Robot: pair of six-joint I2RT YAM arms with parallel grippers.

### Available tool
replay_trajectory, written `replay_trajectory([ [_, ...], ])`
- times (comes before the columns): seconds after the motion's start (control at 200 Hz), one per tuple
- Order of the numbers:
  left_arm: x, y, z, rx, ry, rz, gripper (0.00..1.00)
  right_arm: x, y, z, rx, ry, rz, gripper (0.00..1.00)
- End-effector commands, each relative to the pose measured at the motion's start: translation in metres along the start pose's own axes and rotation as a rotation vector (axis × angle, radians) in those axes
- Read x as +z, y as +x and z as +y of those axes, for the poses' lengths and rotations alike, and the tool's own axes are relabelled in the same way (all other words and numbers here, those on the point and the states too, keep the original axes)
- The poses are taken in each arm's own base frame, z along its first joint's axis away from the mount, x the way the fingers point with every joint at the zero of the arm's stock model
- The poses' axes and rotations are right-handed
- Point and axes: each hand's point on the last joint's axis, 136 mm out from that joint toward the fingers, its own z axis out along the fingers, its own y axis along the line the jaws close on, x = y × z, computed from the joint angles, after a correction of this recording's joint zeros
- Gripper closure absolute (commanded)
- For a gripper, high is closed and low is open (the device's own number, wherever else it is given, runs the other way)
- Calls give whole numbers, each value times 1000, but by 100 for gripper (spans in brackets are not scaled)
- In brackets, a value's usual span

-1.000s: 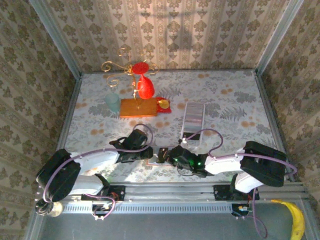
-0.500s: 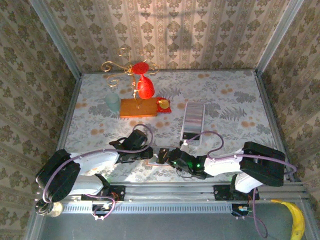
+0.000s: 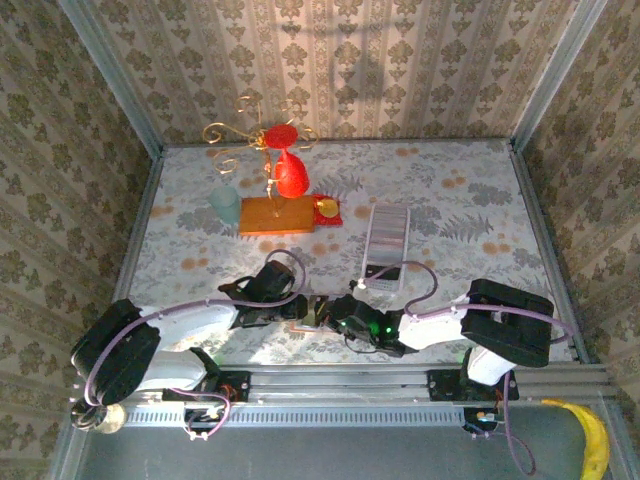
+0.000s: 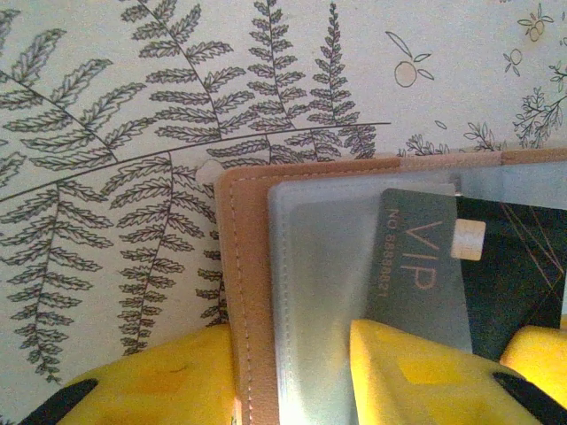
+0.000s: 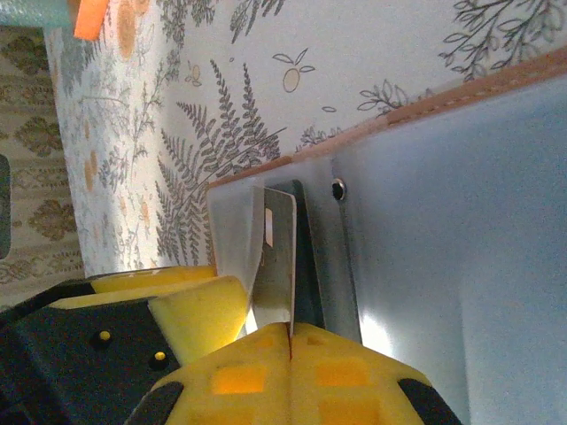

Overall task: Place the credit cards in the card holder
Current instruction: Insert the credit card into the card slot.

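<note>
Tan-brown leather card holder [image 4: 237, 292] lies open at the table's near edge, clear sleeves exposed; grey VIP card [image 4: 423, 266] sits in a sleeve. Left gripper [image 4: 292, 376] is opening around the holder's edge. Right gripper [image 5: 252, 332] pinches a thin grey card [image 5: 276, 266] edge-on against the sleeve. Long white tray [image 3: 386, 238] beyond.

My right gripper [image 5: 270, 329] pinches a grey card [image 5: 276, 266] edge-on, its tip inside the card holder's [image 5: 425, 204] clear sleeve.

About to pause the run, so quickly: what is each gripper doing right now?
Left gripper: opening around the card holder's edge.
Right gripper: shut on a grey credit card, at the holder's sleeve.
</note>
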Motion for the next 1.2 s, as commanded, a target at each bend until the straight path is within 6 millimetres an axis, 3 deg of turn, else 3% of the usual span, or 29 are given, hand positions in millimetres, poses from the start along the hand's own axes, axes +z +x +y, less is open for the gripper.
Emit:
replay_trajectory([
  [0.0, 1, 20, 17, -21, -54, 55, 60, 3, 8, -20, -87, 107, 68, 100],
  [0.075, 0, 19, 16, -22, -49, 45, 57, 4, 7, -26, -100, 130, 82, 100],
  [0.14, -3, 16, 13, -24, -29, 31, 55, 6, 7, -30, -109, 144, 98, 86],
  [0.25, -5, 14, 11, -42, -9, 18, 53, 9, 6, -33, -133, 164, 117, 72],
  [0.345, -7, 12, 13, -71, 1, 8, 54, 6, 0, -36, -160, 198, 108, 73],
  [0.57, -5, 15, 17, -123, 44, 15, 52, 3, -5, -32, -220, 223, 96, 89],
  [0.76, 2, 18, 9, -139, 97, 40, 53, 13, 2, -26, -217, 196, 125, 92],
  [1.195, 2, 26, 15, -170, 97, 47, 54, 27, 12, 5, -267, 87, 165, 93],
])
